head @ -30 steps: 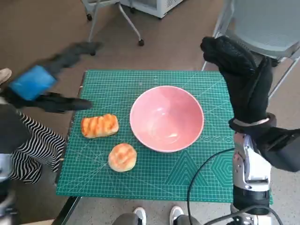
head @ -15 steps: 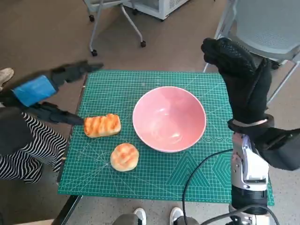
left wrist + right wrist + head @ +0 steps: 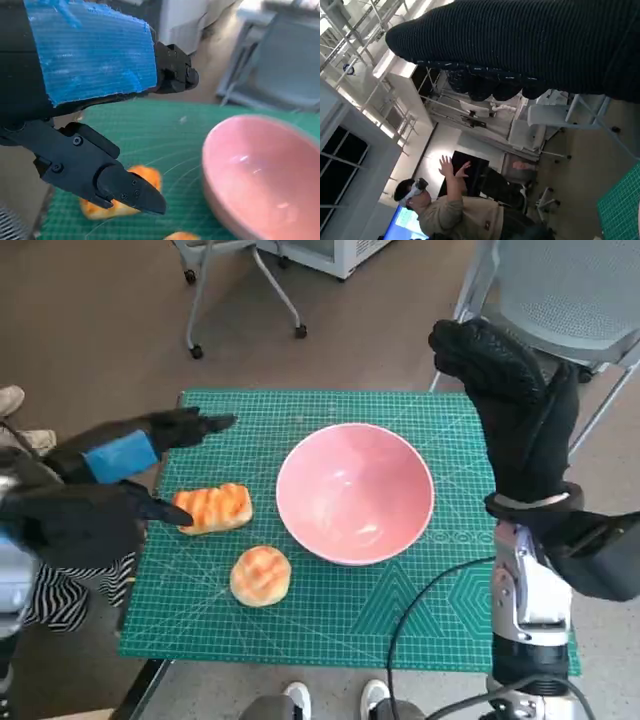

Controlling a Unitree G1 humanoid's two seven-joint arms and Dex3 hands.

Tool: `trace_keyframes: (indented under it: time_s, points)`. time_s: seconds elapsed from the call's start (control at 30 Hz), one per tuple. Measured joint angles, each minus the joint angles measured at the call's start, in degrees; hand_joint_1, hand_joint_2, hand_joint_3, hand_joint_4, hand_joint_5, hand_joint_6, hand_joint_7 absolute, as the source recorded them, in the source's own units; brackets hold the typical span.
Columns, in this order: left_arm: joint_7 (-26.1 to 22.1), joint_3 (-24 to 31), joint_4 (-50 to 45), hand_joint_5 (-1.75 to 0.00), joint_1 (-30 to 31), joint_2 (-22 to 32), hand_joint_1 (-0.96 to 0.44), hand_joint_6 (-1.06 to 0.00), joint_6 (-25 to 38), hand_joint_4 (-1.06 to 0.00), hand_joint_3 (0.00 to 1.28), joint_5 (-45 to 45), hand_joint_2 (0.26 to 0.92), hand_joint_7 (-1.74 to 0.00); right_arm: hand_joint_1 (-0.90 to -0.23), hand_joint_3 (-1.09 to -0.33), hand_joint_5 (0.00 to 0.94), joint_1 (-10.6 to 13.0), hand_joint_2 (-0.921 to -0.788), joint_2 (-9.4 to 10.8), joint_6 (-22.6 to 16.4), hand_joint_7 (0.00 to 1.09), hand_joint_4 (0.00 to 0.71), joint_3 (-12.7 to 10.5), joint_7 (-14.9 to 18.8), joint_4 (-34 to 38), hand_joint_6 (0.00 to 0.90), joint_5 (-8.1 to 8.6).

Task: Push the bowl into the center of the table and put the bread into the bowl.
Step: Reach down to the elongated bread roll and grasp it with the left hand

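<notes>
Since a second ago my left hand [image 3: 120, 455] has come down and now hovers over the left border of the green gridded cutting mat [image 3: 330, 620], its black fingers [image 3: 125, 182] spread wide and holding nothing, the lower one just beside the striped oblong bread roll [image 3: 212, 508], though I cannot tell if it touches. My right hand [image 3: 515, 410] in its black knitted glove stands as before, raised upright over the mat's right edge, nothing in it; whether its fingers lie together or apart I cannot tell.

That oblong roll lies near the mat's left side, and the round golden bun [image 3: 261, 575] sits just in front of it, toward me, apart from it. The pink smooth-sided bowl [image 3: 355, 492] rests about the middle of the mat, upright, near both breads but not touching them. Open mat shows between the roll and the bowl's rim, and along the near edge.

Past the far edge are a grey mesh chair [image 3: 570, 290] and wheeled legs of furniture [image 3: 240, 290]. A person in striped clothes is by the left side. In the right wrist view a person [image 3: 455, 210] wearing a headset sits with both hands raised.
</notes>
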Motion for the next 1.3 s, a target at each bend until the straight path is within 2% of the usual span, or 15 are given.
trace_keyframes:
  time_s: [0.57,1.07,1.2,1.3]
  points:
    - [0.9,-8.6,11.6,0.0,0.2,-3.6,-0.28,-0.28,-0.9,-0.16,0.0,8.4,0.761,-0.01,-0.666,-0.644,0.009,0.3,-0.921,-0.3,0.3,0.6,0.18,-0.3,0.2,-0.1,-0.001,0.39]
    - [0.0,-14.3,16.9,-0.01,-2.3,-7.0,-0.28,-0.29,5.0,-0.21,0.0,15.8,0.771,0.0,-0.672,-0.651,0.007,0.5,-0.921,-0.4,0.3,0.6,0.181,-0.3,0.2,-0.1,-0.001,0.37]
    - [2.6,-14.8,18.9,-0.03,-2.7,-8.5,-0.23,-0.34,5.1,-0.27,0.0,17.4,0.773,-0.03,-0.673,-0.651,0.007,0.5,-0.921,-0.4,0.3,0.6,0.181,-0.2,0.2,-0.1,-0.001,0.37]
    - [5.2,-15.0,20.4,-0.05,-2.7,-9.4,-0.17,-0.43,4.8,-0.35,0.01,18.4,0.788,-0.06,-0.672,-0.651,0.006,0.5,-0.921,-0.4,0.3,0.6,0.18,-0.2,0.2,-0.1,-0.001,0.37]
